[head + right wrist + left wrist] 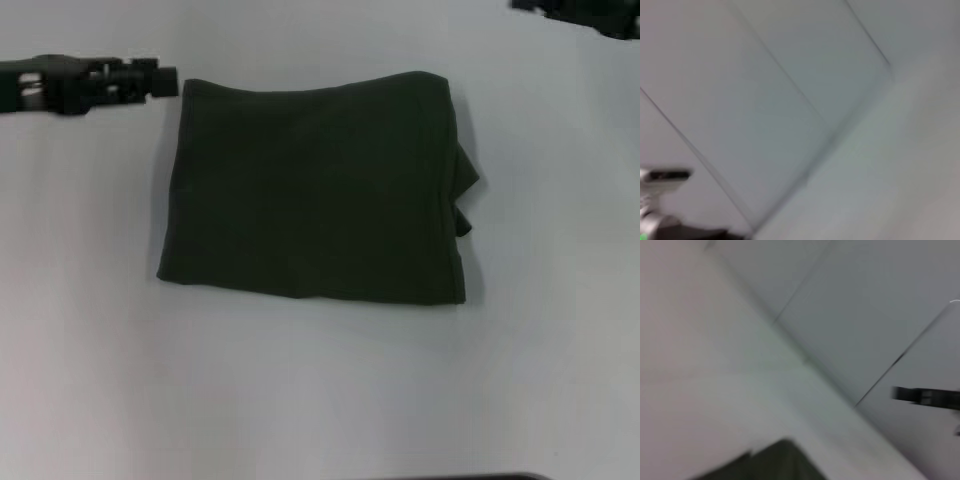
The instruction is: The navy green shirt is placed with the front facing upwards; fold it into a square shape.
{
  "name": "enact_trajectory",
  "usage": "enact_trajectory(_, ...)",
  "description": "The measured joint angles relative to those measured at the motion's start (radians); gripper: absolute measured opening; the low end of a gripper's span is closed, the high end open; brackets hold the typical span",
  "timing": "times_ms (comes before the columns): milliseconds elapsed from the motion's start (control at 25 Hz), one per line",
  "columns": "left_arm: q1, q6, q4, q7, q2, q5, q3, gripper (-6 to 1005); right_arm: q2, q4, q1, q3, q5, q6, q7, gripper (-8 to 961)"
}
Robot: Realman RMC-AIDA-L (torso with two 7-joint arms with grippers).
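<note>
1. The shirt lies folded near the middle of the tabletop, a plain dark green, roughly square stack with no print showing.
2. Its far, left and near edges run fairly straight; at the right edge a flap of cloth pokes out past the stack.
3. It looks soft, light and limp: layers would likely sag and slide if lifted from one point, so a pinch through all layers at a corner or along an edge seems the safest hold. Tucking in the right-edge flap is probably all that remains.
4. The left gripper hovers just beside the shirt's far-left corner, holding nothing; whether its jaws are parted, I cannot tell.
5. The right gripper barely shows at the tabletop's far-right corner, well apart from the shirt; its jaws are hidden.
</note>
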Motion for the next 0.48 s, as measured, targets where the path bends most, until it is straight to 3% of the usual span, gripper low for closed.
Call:
enact_trajectory(80,0.045,0.037,0.013,0.164,-0.028,-0.041,-0.056,576,0.059,0.025,-0.018,0.004,0.084,0.065,-0.208,648)
enact_trajectory(160,0.083,0.022,0.025,0.252,-0.052,-0.065,-0.073,577,0.086,0.029,-0.027,-0.022,0.106,0.07,-0.328,659)
enact_trajectory(240,0.131,0.011,0.04,0.322,-0.081,-0.088,-0.08,577,0.092,0.018,-0.038,-0.079,0.088,0.049,-0.384,681)
enact_trajectory(480,0.221,0.065,0.047,0.494,-0.116,-0.131,-0.1,579,0.096,-0.036,-0.128,-0.235,0.058,-0.068,-0.424,708)
